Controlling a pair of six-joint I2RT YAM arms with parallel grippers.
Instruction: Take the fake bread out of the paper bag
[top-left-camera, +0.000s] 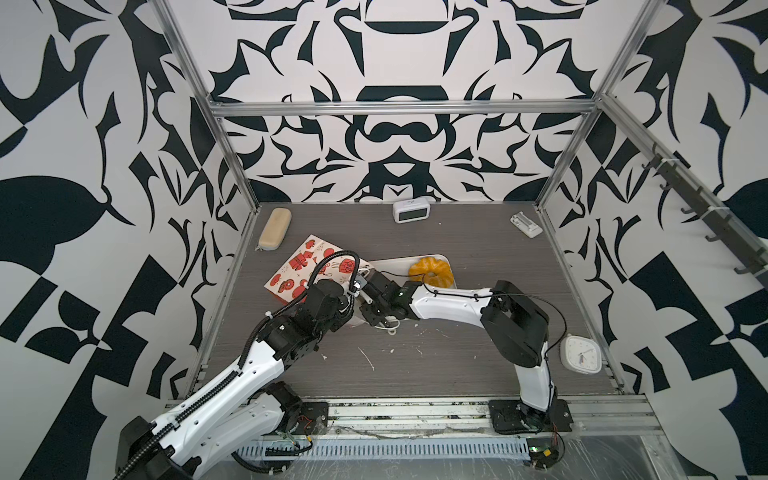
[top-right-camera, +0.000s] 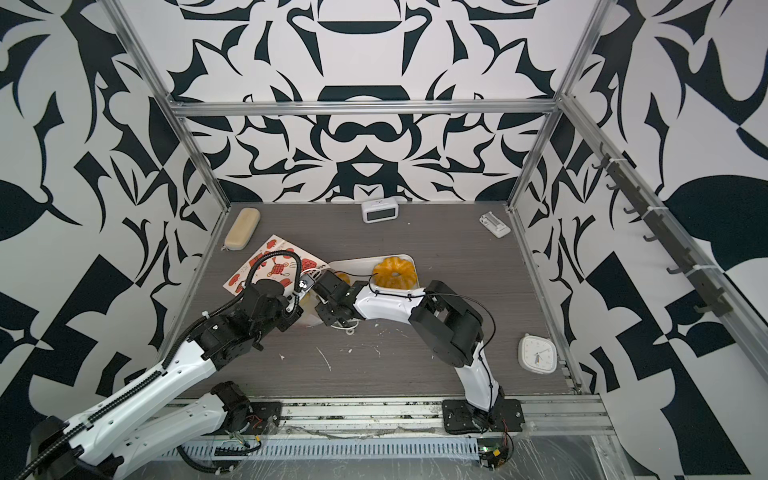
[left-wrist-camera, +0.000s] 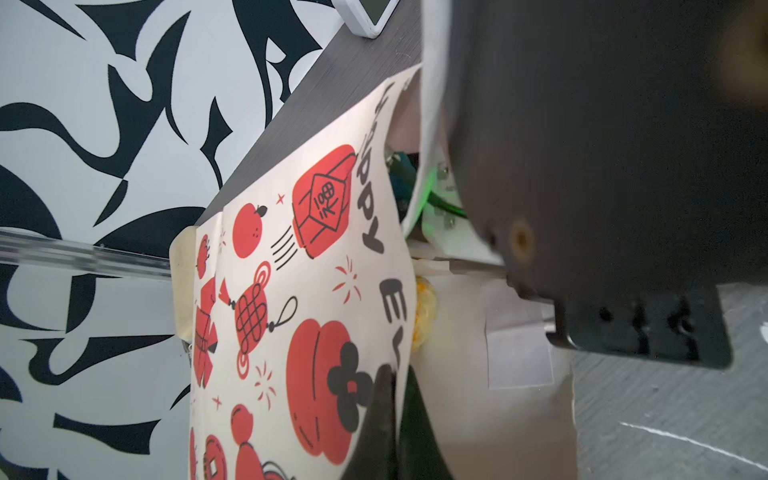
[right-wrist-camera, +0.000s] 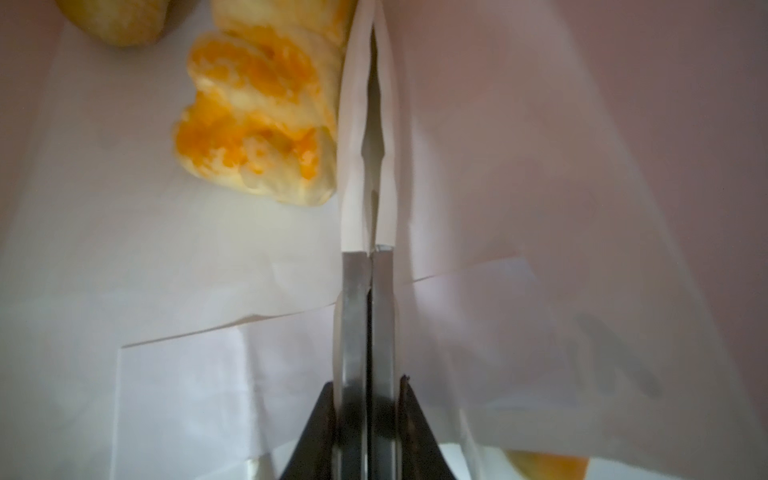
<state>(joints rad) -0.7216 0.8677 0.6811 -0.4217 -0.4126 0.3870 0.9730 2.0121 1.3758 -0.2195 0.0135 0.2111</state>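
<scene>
The red-and-white paper bag (top-left-camera: 305, 266) (top-right-camera: 266, 266) lies on its side at the table's left, mouth toward the middle. My left gripper (left-wrist-camera: 392, 374) is shut on the printed upper edge of the paper bag (left-wrist-camera: 316, 291) at the mouth. My right gripper (right-wrist-camera: 368, 254) reaches inside and is shut on metal tongs with white tips. A golden roll of fake bread (right-wrist-camera: 257, 120) lies inside beside the tongs, with another piece (right-wrist-camera: 116, 20) deeper in. A large ring of fake bread (top-left-camera: 430, 271) (top-right-camera: 392, 272) sits on the white tray (top-left-camera: 384, 266).
A tan zippered case (top-left-camera: 274, 228) lies at the back left. A small digital clock (top-left-camera: 410, 211) stands at the back wall, with a white device (top-left-camera: 526, 224) at the back right. A white square clock (top-left-camera: 581, 354) lies near the right arm's base. Both wrists crowd the bag's mouth.
</scene>
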